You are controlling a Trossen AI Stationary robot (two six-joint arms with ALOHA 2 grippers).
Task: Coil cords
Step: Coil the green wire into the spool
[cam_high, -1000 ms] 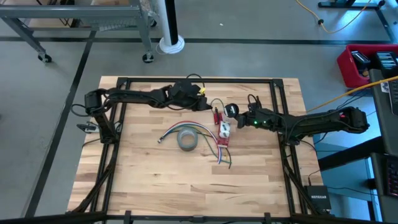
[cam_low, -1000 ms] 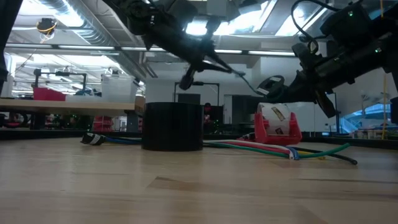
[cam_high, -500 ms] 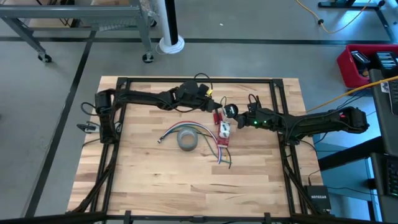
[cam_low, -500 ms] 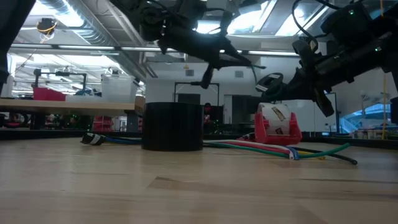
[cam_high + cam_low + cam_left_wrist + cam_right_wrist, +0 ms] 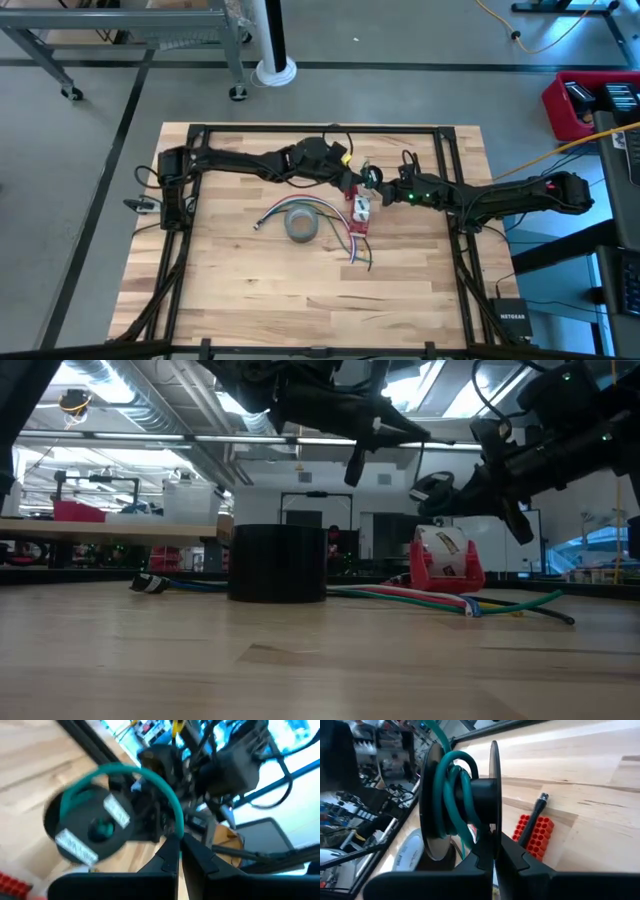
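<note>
While the green cord sits wound on a black spool, my right claw clamps that spool's flange above the table. My left claw, clenched on the cord's loose loop, hangs just beside it. Below them lie a red block, loose wires and, farther off, a tape roll.

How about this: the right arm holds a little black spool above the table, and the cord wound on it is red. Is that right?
Not quite. The cord wound on the spool is teal green, not red, as the right wrist view shows. The rest stands: the right arm holds the little black spool in its jaws, above the table.
</note>
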